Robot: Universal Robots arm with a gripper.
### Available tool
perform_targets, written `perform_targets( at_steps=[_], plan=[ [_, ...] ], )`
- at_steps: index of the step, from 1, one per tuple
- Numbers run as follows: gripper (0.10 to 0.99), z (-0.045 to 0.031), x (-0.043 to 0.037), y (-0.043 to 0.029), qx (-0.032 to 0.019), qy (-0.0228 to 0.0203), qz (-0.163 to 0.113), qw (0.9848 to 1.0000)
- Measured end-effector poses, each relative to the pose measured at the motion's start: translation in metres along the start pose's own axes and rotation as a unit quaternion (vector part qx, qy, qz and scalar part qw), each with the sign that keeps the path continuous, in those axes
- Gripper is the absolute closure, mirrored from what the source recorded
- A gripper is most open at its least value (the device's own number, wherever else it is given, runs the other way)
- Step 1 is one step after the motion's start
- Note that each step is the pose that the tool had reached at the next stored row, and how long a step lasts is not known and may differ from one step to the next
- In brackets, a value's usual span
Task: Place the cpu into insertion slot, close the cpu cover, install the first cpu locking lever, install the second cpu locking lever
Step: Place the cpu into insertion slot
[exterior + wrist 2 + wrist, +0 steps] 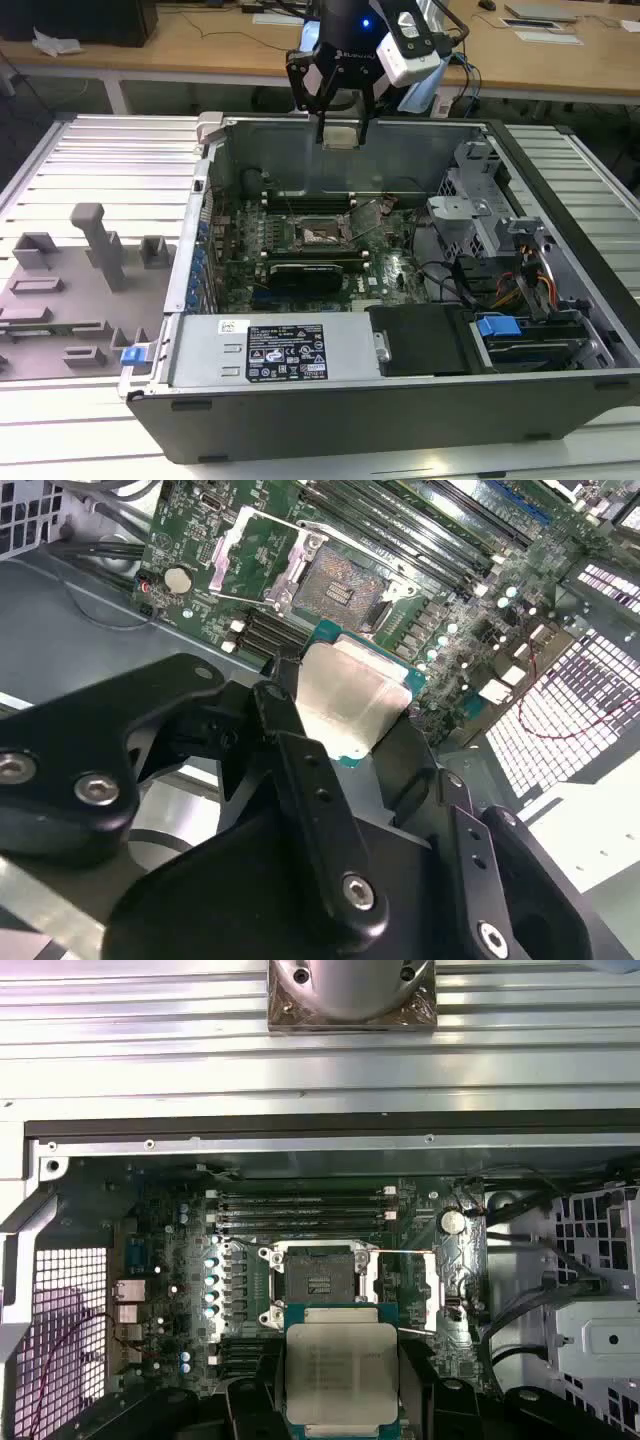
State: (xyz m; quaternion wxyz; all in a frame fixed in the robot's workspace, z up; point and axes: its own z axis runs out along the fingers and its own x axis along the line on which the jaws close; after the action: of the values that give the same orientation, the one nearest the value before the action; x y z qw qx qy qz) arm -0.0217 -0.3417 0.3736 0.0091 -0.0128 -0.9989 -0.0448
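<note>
Black tool point(350, 720) linkages sit nearest the lens in both wrist views. Its two fingers point(283, 695) are clamped on opposite edges of the cpu point(352, 695), spread no wider than the chip itself.

Count: one tool, one cpu, one insertion slot point(320, 1282), one cpu cover point(438, 1285), one open computer case point(300, 350) lying on its side on the ribbed metal desk point(110, 150), and one grey fixture tray point(70, 290) on the desk at the exterior view's left.

Exterior view: the tool point(340, 128) hangs at the case's far wall. It holds the cpu point(340, 136) at about rim height, well above the green board.

The insertion slot point(318, 235) lies below, apart from the chip, with its pin field bare. The cpu cover is swung open and stands just beside the slot.

Orientation: the cpu point(341, 1370) is held flat with its silver metal top facing up. It is near-square, so I cannot pick out a long axis. In the first wrist view its edges run parallel to the slot's edges.
</note>
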Motion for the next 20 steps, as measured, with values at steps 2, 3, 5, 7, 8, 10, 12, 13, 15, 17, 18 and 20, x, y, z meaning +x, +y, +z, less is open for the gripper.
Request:
perform_targets(
  at_steps=[2, 3, 5, 7, 8, 10, 12, 13, 15, 17, 18, 20],
  plan=[
    [0.545, 0.0000, 0.0000, 0.0000, 0.0000, 0.0000, 0.000, 1.0000],
    [0.545, 0.0000, 0.0000, 0.0000, 0.0000, 0.0000, 0.000, 1.0000],
    [0.545, 0.0000, 0.0000, 0.0000, 0.0000, 0.0000, 0.000, 1.0000],
    [0.545, 0.0000, 0.0000, 0.0000, 0.0000, 0.0000, 0.000, 1.0000],
    [0.545, 0.0004, 0.0000, 0.0000, -0.0001, 0.0000, 0.000, 1.0000],
    [0.545, 0.0017, 0.0000, -0.0002, 0.0000, 0.0000, 0.000, 1.0000],
    [0.545, 0.0040, 0.0001, -0.0004, -0.0001, 0.0000, 0.000, 1.0000],
    [0.545, 0.0049, 0.0001, -0.0004, 0.0000, 0.0000, 0.000, 1.0000],
    [0.545, 0.0068, 0.0000, -0.0006, 0.0000, 0.0000, 0.000, 1.0000],
    [0.545, 0.0084, 0.0000, -0.0008, 0.0000, 0.0000, 0.000, 1.0000],
    [0.545, 0.0093, 0.0000, -0.0008, 0.0000, 0.0000, 0.000, 1.0000],
    [0.545, 0.0121, 0.0000, -0.0011, 0.0000, 0.0000, 0.000, 1.0000]
  ],
)
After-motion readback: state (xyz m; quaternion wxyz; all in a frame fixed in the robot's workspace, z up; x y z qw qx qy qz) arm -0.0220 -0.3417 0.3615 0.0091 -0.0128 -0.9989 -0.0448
